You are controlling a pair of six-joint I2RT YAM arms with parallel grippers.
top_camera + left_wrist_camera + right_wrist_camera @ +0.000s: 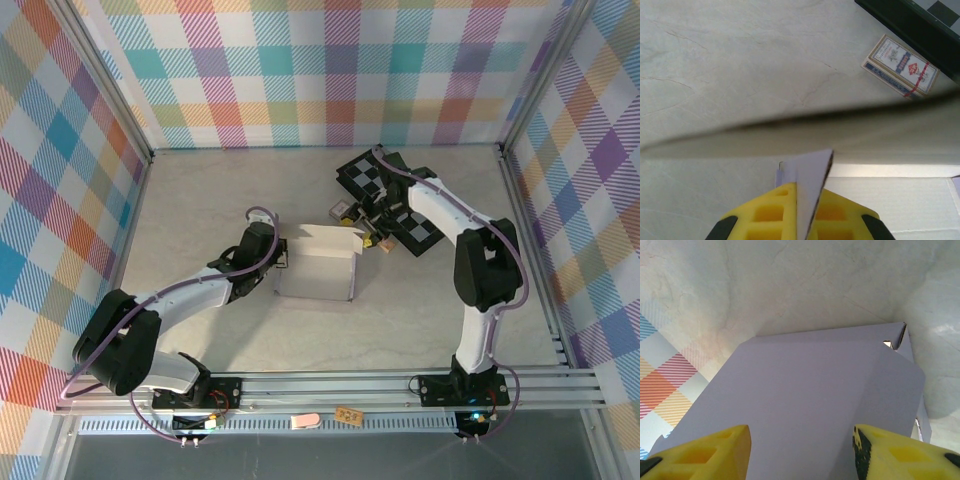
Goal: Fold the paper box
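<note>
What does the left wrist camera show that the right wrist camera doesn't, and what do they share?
Left wrist: the left gripper shut on a paper box flap, plus a card pack and the checkerboard edge. Right wrist: the right gripper, fingers apart, over a broad lavender panel, plaid wall beside. Both: the box and the marbled table.

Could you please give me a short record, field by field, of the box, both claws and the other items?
Paper box: lavender, partly folded, walls raised
Left claw: shut on a flap at the box's left side
Right claw: open, over a panel at the box's right side
Checkerboard: behind the box, to the right
Card pack: lying flat beside the checkerboard
</note>
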